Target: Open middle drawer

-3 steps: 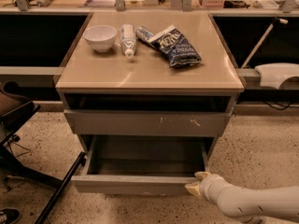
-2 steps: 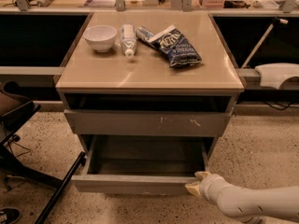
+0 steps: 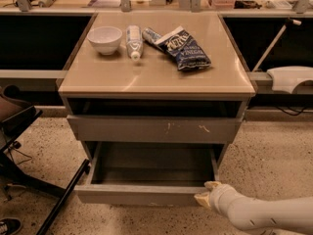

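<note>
The pale gripper (image 3: 205, 192) sits at the right end of the middle drawer's (image 3: 132, 194) front edge, touching its corner; its jaws are shut. Its arm reaches in from the lower right. The middle drawer stands open, its shallow grey inside showing, below the wider grey front (image 3: 151, 129) with white scratch marks. On the cabinet top (image 3: 156, 80), towards the rear edge, a white bowl (image 3: 104, 38) sits at the left, a white bottle (image 3: 133, 41) lies just beside it, and a blue snack bag (image 3: 185, 48) lies to the right.
</note>
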You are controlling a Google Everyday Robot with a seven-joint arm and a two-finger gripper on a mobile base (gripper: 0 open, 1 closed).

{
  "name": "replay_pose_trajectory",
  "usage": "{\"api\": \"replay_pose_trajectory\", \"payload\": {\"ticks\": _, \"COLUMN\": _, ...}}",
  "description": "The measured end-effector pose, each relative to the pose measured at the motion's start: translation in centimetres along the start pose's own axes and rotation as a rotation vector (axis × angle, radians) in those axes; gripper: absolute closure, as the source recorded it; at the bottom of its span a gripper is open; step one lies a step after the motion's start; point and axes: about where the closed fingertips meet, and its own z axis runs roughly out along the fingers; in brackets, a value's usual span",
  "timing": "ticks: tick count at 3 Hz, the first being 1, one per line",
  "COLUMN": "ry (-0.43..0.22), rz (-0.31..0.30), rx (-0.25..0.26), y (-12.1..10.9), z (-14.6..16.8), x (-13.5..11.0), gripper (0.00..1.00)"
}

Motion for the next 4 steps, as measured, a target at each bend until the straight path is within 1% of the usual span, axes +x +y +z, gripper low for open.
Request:
{"api": "replay_pose_trajectory", "payload": {"ticks": 1, "ry": 0.005, "rz": -0.002, "rx": 0.002, "y": 0.3, "z": -0.5, "x": 0.3, "gripper": 1.00}}
{"api": "replay_pose_trajectory", "payload": {"ticks": 2, "ry": -0.001, "rz": -0.005, "rx": 0.019, "y": 0.2, "z": -1.3, "x": 0.2, "gripper": 1.00}}
{"api": "replay_pose_trajectory", "payload": {"ticks": 3, "ry": -0.001, "rz": -0.005, "rx": 0.019, "y": 0.2, "z": -1.4, "x": 0.2, "gripper": 1.00}}
{"api": "replay_pose_trajectory", "payload": {"ticks": 4, "ry": 0.023, "rz": -0.015, "rx": 0.027, "y": 1.7, "z": -3.7, "x": 2.2, "gripper": 1.00}}
